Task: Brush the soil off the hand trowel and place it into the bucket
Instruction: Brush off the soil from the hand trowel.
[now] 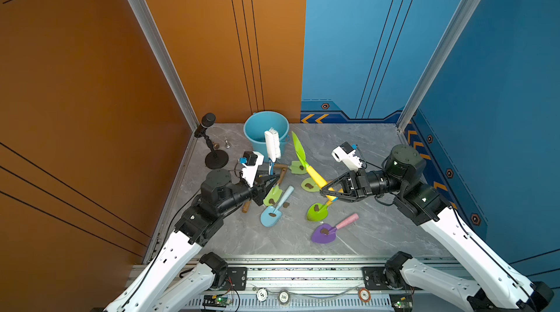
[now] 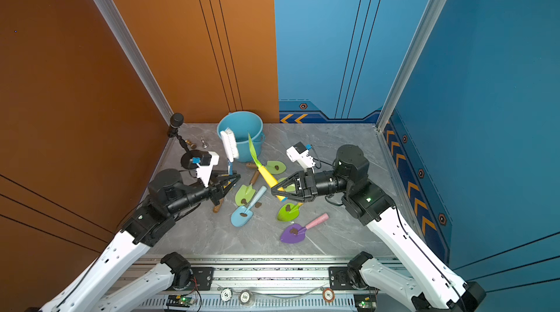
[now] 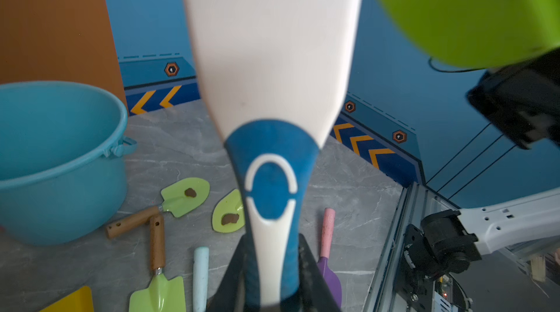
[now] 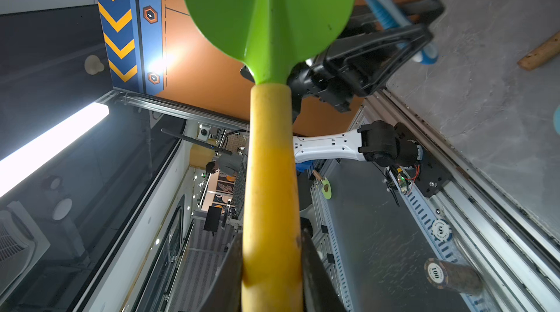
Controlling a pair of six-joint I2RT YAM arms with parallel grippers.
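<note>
My left gripper (image 1: 272, 178) is shut on the blue handle of a white brush (image 1: 272, 144), which stands upright in front of the light-blue bucket (image 1: 257, 131). My right gripper (image 1: 325, 193) is shut on the yellow handle of the hand trowel (image 1: 315, 176). Its green blade (image 1: 298, 147) is raised and points toward the bucket, close beside the brush. In the right wrist view the blade face (image 4: 266, 7) shows no soil. Soil lumps (image 1: 309, 186) lie on other trowels on the table. The left wrist view shows the brush (image 3: 272, 53), with the bucket (image 3: 60, 204) beside it.
Several other trowels lie on the grey table: blue (image 1: 271, 218), green (image 1: 316, 212), purple with a pink handle (image 1: 324, 234), and pale green ones with wooden handles (image 1: 272, 195). One loose lump (image 1: 286, 204) lies on the table. A microphone stand (image 1: 215, 159) stands at the back left.
</note>
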